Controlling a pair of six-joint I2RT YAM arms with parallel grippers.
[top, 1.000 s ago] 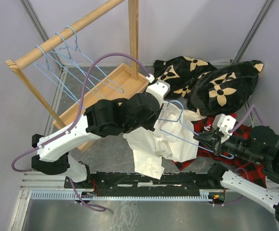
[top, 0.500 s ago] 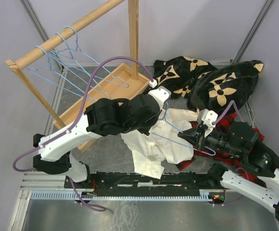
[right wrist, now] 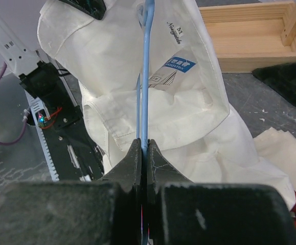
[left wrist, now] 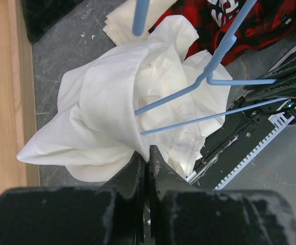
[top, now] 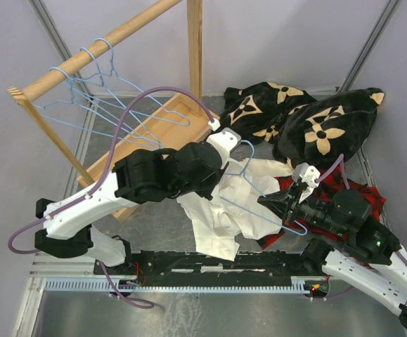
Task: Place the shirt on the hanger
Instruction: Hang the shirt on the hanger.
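Observation:
The cream-white shirt [top: 221,210] hangs bunched in the middle, lifted off the table. My left gripper [left wrist: 146,153] is shut on a fold of the shirt [left wrist: 101,107] near its collar. My right gripper [right wrist: 143,148] is shut on the wire of the light-blue hanger [right wrist: 145,76]. One end of the hanger [top: 249,189] reaches into the shirt's neck opening, next to the blue label [right wrist: 178,65]. In the left wrist view the hanger's two wires [left wrist: 199,102] run into the cloth. Its hook [top: 247,149] sticks up by the left wrist.
Three more blue hangers [top: 94,91] hang on the wooden rack [top: 105,42] at back left, above its wooden base tray [top: 164,130]. A black flowered blanket [top: 308,123] lies at back right. A red-and-black plaid garment [top: 344,196] lies under the right arm.
The right gripper has moved left toward the shirt, pushing the hanger further into the neck opening. The left arm has shifted slightly left and toward the front with the shirt.

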